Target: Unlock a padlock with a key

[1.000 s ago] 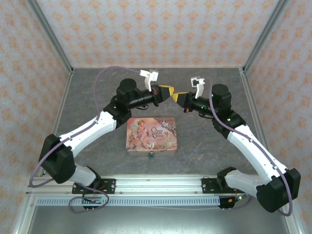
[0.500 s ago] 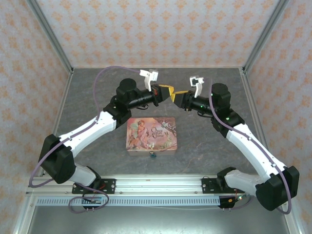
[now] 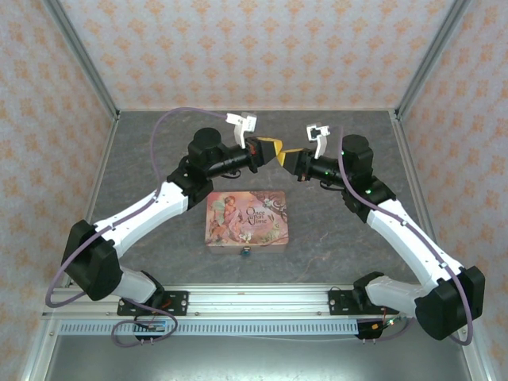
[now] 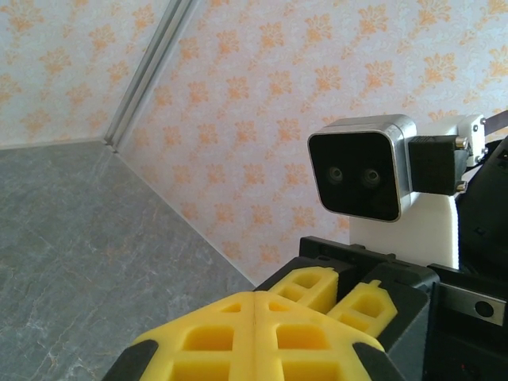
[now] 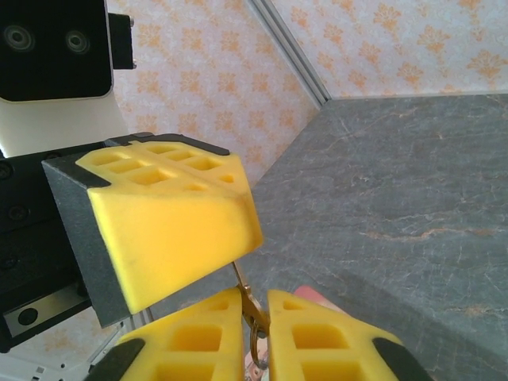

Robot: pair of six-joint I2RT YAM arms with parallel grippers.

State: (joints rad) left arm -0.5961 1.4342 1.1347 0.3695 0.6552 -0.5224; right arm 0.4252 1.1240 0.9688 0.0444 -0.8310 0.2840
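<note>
The left hand [image 4: 254, 308] is cut off by the bottom edge of its own wrist view, and only the tips of its pressed-together fingers show. In the right wrist view the key [image 5: 248, 300] stands between the fingers of the right hand [image 5: 254, 317]. Its ring is partly hidden low between them. Its tip is hidden behind the underside of the left hand just above, so whether that hand pinches it cannot be told. From above, the padlock [image 3: 247, 252] lies well apart from both hands, on their near side at the tin's [image 3: 248, 221] edge. It is a dark speck, with shackle and keyhole too small to tell.
</note>
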